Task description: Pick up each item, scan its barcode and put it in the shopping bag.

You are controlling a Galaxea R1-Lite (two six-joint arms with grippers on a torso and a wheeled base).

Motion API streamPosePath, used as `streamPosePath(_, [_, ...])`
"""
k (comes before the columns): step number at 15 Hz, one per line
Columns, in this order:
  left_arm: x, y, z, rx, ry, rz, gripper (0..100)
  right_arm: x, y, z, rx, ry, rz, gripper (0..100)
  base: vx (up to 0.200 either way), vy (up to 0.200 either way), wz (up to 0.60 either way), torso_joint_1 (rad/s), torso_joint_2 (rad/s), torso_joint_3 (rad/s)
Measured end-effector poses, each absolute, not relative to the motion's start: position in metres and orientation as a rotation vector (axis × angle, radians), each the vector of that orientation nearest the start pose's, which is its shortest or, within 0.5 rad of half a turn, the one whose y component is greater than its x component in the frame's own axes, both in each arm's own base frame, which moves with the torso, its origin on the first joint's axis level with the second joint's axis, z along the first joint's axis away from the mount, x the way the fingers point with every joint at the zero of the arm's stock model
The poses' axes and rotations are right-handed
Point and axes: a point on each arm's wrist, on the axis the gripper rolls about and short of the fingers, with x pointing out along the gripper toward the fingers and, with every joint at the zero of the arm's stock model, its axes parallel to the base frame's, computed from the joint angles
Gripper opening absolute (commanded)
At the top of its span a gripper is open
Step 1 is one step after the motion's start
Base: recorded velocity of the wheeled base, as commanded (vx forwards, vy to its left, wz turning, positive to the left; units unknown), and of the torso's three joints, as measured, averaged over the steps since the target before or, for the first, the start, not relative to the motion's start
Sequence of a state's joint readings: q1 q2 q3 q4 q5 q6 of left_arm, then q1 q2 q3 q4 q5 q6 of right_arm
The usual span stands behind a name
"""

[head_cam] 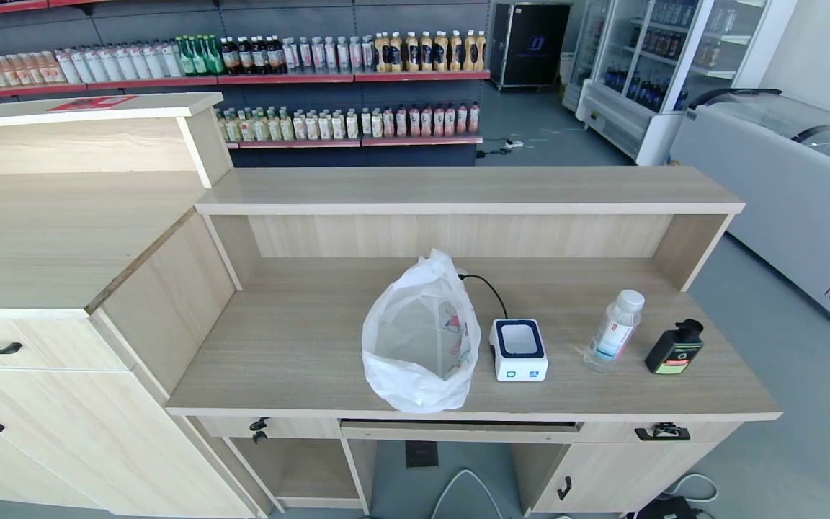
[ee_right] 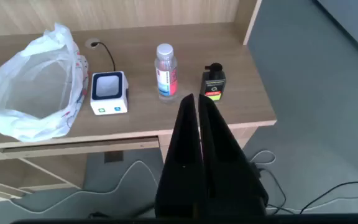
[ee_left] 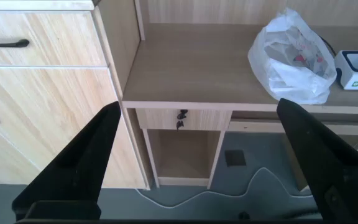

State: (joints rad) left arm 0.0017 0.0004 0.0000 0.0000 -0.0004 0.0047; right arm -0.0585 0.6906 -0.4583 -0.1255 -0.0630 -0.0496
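Observation:
A white plastic shopping bag point(head_cam: 421, 339) stands open on the wooden counter point(head_cam: 300, 339), also seen as the bag point(ee_left: 294, 59) and the bag point(ee_right: 33, 87). Right of it sits a white barcode scanner point(head_cam: 519, 349) with a dark window, cabled to the back. A clear water bottle point(head_cam: 614, 330) with a white cap stands further right, then a black pump bottle point(head_cam: 674, 348) with a green label. My left gripper point(ee_left: 204, 162) hangs open below the counter's front. My right gripper point(ee_right: 199, 118) is shut, low in front of the counter, short of the bottle point(ee_right: 165, 71) and pump bottle point(ee_right: 213, 82).
A raised shelf point(head_cam: 469, 189) runs along the counter's back. A taller cabinet point(head_cam: 62, 216) with drawers stands at the left. Drawers and a keyhole point(ee_left: 180, 119) sit under the counter edge. Shelves of drinks and freezers fill the room behind.

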Motion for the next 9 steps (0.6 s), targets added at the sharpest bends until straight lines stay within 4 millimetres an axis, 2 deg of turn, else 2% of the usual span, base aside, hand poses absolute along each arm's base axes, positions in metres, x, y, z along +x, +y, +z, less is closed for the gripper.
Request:
streamPosePath(2, [-0.023,0.0,0.075,0.005,0.0,0.001,100,0.095,-0.009,0.214,-0.057,0.123,-0.14,100,0.0,0.0,0.0,0.0,0.0,0.0])
streamPosePath(5, [-0.023,0.0,0.075,0.005,0.0,0.001,100,0.147,-0.02,0.192,-0.064,0.187,-0.176,100,0.0,0.0,0.0,0.0,0.0,0.0])
streamPosePath(9, [-0.023,0.0,0.075,0.005,0.0,0.002,100,0.208,-0.055,0.159,-0.151,0.173,-0.25,100,0.0,0.0,0.0,0.0,0.0,0.0])
